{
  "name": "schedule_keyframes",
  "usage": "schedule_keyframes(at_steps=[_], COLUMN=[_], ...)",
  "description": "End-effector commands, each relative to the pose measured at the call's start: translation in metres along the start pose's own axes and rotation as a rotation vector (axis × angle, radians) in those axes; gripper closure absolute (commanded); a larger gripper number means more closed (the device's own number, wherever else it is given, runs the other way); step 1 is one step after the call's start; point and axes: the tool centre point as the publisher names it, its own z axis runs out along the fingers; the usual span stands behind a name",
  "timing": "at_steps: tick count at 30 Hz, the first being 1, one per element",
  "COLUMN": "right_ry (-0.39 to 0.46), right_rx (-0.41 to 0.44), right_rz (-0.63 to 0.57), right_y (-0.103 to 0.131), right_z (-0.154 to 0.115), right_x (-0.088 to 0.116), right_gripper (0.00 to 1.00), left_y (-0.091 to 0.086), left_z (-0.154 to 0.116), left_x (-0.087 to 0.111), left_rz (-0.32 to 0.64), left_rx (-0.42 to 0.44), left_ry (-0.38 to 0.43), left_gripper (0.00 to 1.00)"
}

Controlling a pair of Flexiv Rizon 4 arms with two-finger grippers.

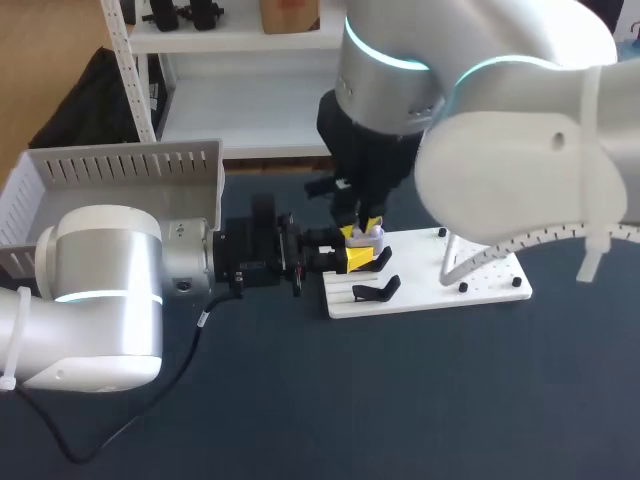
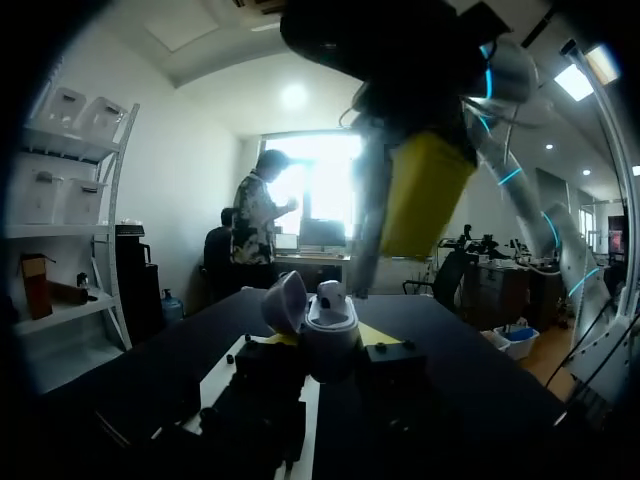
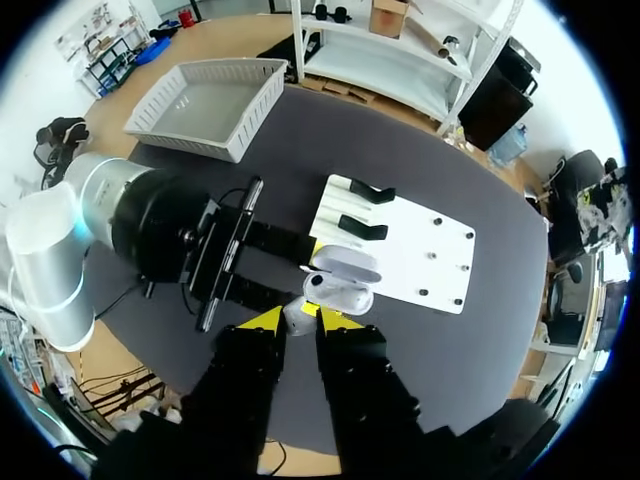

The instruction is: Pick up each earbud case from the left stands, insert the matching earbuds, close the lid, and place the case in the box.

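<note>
A white earbud case (image 2: 330,322) with its lid (image 2: 286,300) tipped open is held by my left gripper (image 2: 325,352), which is shut on it from both sides just above the white stand board (image 1: 470,278). From above the same case (image 3: 342,290) shows between the left gripper's dark fingers (image 3: 283,240). My right gripper (image 3: 300,320) hangs right over the case, shut on a small white earbud (image 3: 296,313). In the head view the right gripper (image 1: 362,226) comes straight down onto the left gripper (image 1: 357,258). In the left wrist view a yellow right fingertip (image 2: 425,195) hangs above the case.
Two black stands (image 3: 368,190) (image 3: 360,229) sit at the board's left end, both also seen in the head view (image 1: 376,290). A grey slotted basket (image 1: 120,168) stands at the table's back left. A black cable (image 1: 190,360) trails from my left wrist across the dark tabletop.
</note>
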Motion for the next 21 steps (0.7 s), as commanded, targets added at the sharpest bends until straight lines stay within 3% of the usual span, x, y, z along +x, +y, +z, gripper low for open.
schedule_keyframes(at_steps=[1, 21], right_ry=[-0.013, -0.012], right_rx=[0.000, 0.018], right_rz=[-0.003, 0.021], right_y=[-0.002, -0.009], right_z=[0.007, 0.020], right_x=[-0.002, -0.004], right_gripper=[1.00, 1.00], left_y=[-0.001, -0.001], left_z=[0.000, 0.000], left_x=[0.001, 0.001], left_rz=[0.001, 0.001], left_rx=[-0.005, -0.005], left_ry=[-0.003, -0.003], left_gripper=[1.00, 1.00])
